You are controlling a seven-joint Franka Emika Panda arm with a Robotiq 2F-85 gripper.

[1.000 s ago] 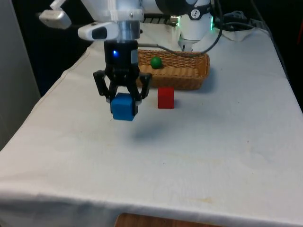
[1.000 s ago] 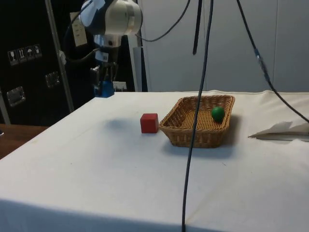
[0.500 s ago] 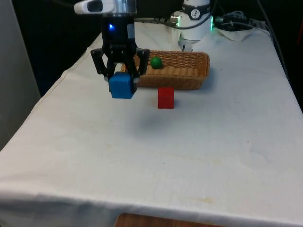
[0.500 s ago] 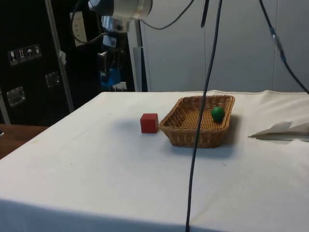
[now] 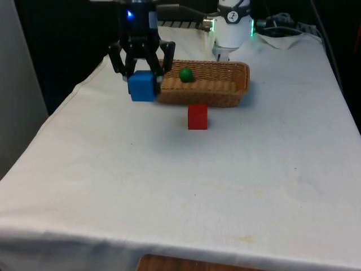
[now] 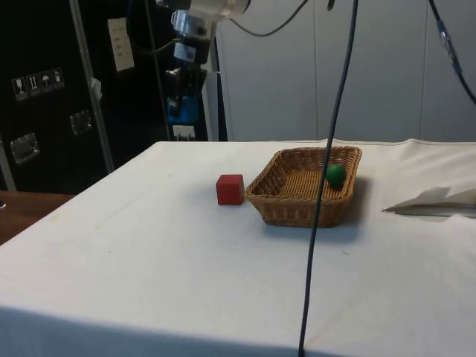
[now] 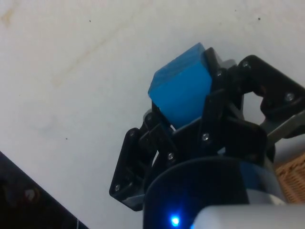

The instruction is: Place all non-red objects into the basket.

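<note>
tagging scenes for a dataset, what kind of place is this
Probably a robotics lab bench set up for sorting tests: a table under a white cloth, dark cabinets behind, cables hanging, and a gripper carrying a blue cube near a wicker basket.

The gripper [image 5: 141, 76] is showing black, angular linkage fingers [image 7: 224, 114] joined by small silver screws, fanning out from a round dark body. Above it the arm's [image 6: 208, 7] wrist is showing glossy white, rounded casings. Thin black cables [image 6: 327, 178] are hanging down in the side view, one curving off behind the white housing.
</note>
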